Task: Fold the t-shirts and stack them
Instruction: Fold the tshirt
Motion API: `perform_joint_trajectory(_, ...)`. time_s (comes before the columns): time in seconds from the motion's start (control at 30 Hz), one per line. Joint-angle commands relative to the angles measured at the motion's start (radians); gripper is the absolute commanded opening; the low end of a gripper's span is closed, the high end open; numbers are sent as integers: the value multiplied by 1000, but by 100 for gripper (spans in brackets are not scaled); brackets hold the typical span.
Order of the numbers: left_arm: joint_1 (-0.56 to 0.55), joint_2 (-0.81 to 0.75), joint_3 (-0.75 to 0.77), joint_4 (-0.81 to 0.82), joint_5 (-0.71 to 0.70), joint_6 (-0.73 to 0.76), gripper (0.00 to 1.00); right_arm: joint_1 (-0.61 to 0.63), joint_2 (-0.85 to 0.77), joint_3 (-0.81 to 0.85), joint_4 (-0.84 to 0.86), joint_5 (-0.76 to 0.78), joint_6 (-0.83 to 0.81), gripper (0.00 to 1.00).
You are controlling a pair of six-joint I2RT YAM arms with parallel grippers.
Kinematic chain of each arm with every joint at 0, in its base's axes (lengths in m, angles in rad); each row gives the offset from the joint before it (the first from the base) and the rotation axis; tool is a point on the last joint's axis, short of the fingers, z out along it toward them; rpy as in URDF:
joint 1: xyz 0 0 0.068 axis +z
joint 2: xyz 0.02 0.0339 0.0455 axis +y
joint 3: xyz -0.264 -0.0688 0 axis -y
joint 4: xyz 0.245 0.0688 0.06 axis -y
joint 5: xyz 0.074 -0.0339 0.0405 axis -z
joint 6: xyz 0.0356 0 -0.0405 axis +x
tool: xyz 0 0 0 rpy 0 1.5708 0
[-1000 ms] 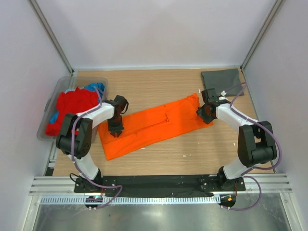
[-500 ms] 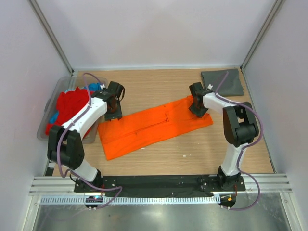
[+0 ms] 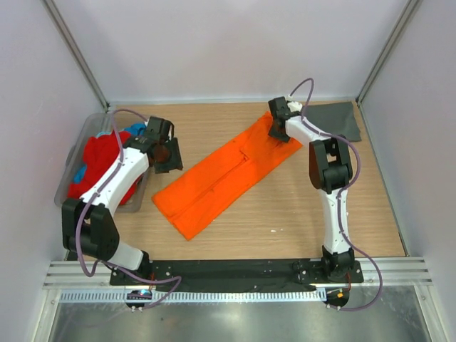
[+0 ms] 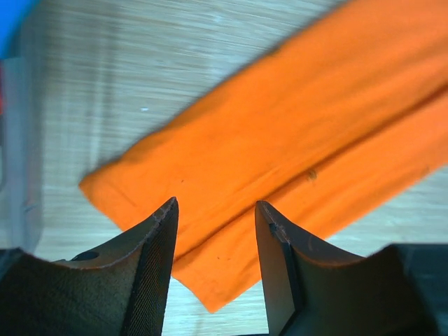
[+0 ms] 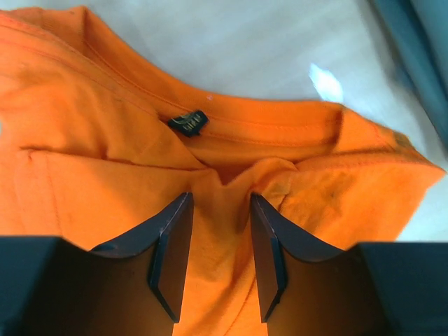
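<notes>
Matt orange cloth t-shirt [image 3: 226,174], wood-grain table [image 3: 214,121], clear plastic tub [image 3: 85,129]

The top view looks down from above and behind the arm bases, taking in the whole wooden surface [image 3: 299,214]. The left wrist view looks down past the left gripper [image 4: 215,204], close over one end of the orange t-shirt [image 4: 294,133]. The right wrist view, past the right gripper [image 5: 220,197], sits closer still at its collar end. All three views share that shirt.
</notes>
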Motion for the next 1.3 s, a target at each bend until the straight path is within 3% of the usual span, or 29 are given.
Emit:
perform_joint_trajectory(0.0, 1, -24, -44, 72, 174, 40, 50, -6, 110, 122, 42, -48, -125, 44)
perform_joint_trajectory(0.27, -1, -3, -101, 117, 325, 73, 49, -13, 241, 380, 122, -180, -256, 45)
perform_joint_trajectory(0.4, 1, -10, -117, 150, 336, 74, 48, -9, 223, 443, 64, -177, -279, 48)
perform_joint_trajectory(0.7, 1, -112, -130, 163, 316, 82, 48, 29, -188, 127, 56, -110, -142, 54)
perform_joint_trajectory(0.83, -2, -135, -156, 164, 406, 60, 48, 30, -288, -37, 38, -76, -84, 53)
perform_joint_trajectory(1.0, -58, -105, -179, 123, 469, 90, 40, 50, -382, -184, 42, -195, 51, 49)
perform_joint_trajectory(1.13, -58, -164, -191, 147, 429, 74, 40, 165, -495, -399, 76, -171, 227, 50)
perform_joint_trajectory(1.27, -35, -199, -156, 118, 287, 60, 42, 314, -607, -611, 156, -160, 466, 50)
